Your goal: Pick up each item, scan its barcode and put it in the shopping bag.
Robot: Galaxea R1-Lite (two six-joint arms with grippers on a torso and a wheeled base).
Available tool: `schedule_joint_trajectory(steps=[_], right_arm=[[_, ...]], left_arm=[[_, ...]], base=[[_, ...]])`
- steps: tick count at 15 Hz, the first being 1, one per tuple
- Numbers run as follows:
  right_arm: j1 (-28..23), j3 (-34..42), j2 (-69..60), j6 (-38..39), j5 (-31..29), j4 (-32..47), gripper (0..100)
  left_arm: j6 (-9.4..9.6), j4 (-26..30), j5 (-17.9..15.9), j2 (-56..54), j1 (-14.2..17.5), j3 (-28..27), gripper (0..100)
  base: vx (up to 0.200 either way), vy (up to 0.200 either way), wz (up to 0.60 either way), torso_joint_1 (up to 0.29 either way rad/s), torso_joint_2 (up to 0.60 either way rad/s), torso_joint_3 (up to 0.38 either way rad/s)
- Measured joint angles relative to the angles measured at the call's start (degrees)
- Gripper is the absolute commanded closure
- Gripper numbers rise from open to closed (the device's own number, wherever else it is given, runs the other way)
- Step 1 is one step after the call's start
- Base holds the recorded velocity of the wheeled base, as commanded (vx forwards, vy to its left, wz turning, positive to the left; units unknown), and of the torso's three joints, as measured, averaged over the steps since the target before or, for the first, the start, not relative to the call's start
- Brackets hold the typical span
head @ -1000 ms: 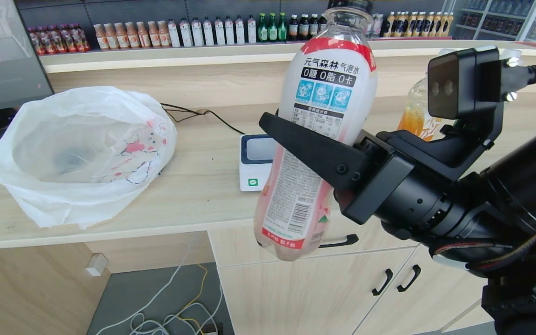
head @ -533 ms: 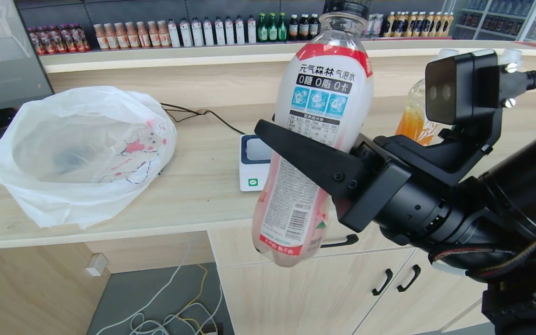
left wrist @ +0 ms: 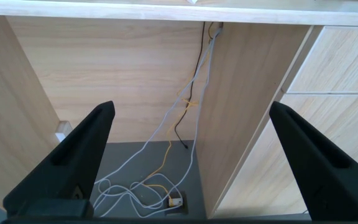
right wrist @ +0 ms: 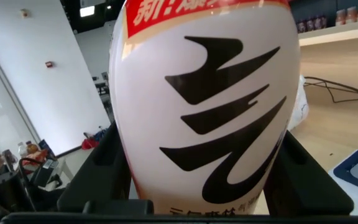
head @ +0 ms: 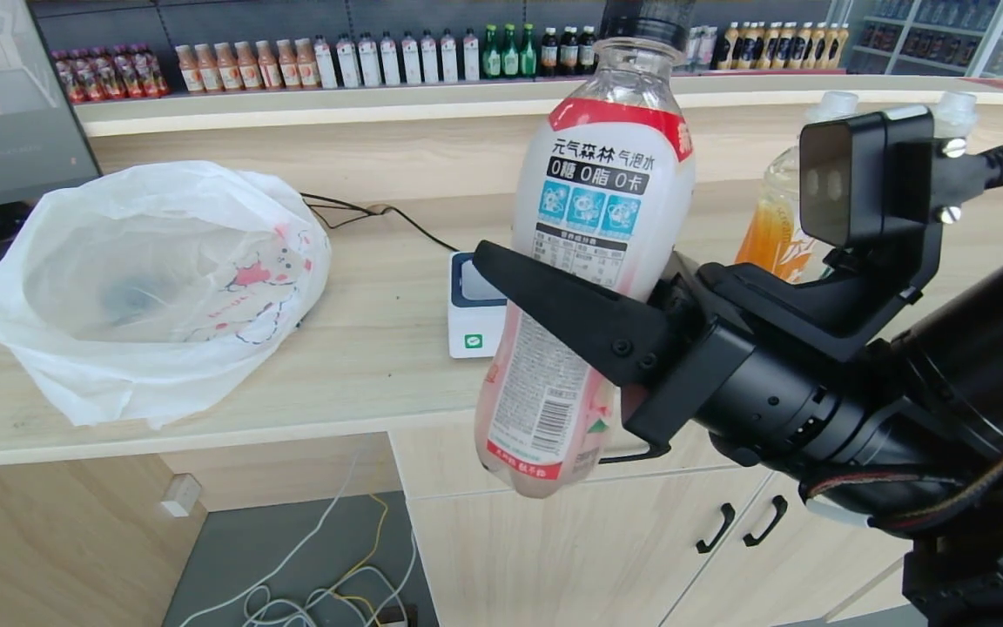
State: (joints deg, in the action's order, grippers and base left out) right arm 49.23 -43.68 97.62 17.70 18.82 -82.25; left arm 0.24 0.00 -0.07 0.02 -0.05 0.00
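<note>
Pale pink drink fills the bottle (head: pixel 593 218) that our right gripper (head: pixel 554 287) has clamped round the middle, its jaws closed tight on the label. We hold it in the air at the near edge of the wooden counter (head: pixel 362 366), cap up and leaning a little to the right, with the barcode facing the near side. The white scanner (head: pixel 473 305) sits on the counter just beyond it, partly hidden by the bottle. The white plastic shopping bag (head: pixel 153 287) lies well to the left, its mouth open. An orange drink bottle (head: pixel 771 226) stands on the counter to the right, behind our arm. Our left gripper (left wrist: pixel 194 155) hangs low before the recess under the counter, above loose cables (left wrist: pixel 160 186), spread wide and holding nothing.
</note>
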Motion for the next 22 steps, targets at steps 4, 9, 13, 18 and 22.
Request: schedule_joint_trajectory(steps=[4, 9, 13, 18, 22], right_arm=[[0.0, 2.0, -1.3, -3.9, -1.6, 2.2, 100], [-1.3, 4.8, -4.8, -15.1, -17.2, 9.7, 100], [-5.1, 6.1, -7.2, -23.6, -20.3, 7.5, 100], [-15.9, 8.6, -7.4, -27.9, -23.4, 0.8, 100], [-17.6, 8.8, -7.9, -26.0, -28.1, -1.0, 100]], left_arm=[[0.02, 0.0, 0.0, 0.0, 0.0, 0.0, 0], [0.0, 0.0, 0.0, 0.0, -0.1, 0.0, 0], [0.02, 0.0, 0.0, 0.0, 0.0, 0.0, 0], [0.02, 0.0, 0.0, 0.0, 0.0, 0.0, 0], [0.0, 0.0, 0.0, 0.0, 0.0, 0.0, 0]], base=[[0.0, 0.0, 0.0, 0.0, 0.0, 0.0], [0.0, 0.0, 0.0, 0.0, 0.0, 0.0], [0.0, 0.0, 0.0, 0.0, 0.0, 0.0], [0.0, 0.0, 0.0, 0.0, 0.0, 0.0], [0.0, 0.0, 0.0, 0.0, 0.0, 0.0]])
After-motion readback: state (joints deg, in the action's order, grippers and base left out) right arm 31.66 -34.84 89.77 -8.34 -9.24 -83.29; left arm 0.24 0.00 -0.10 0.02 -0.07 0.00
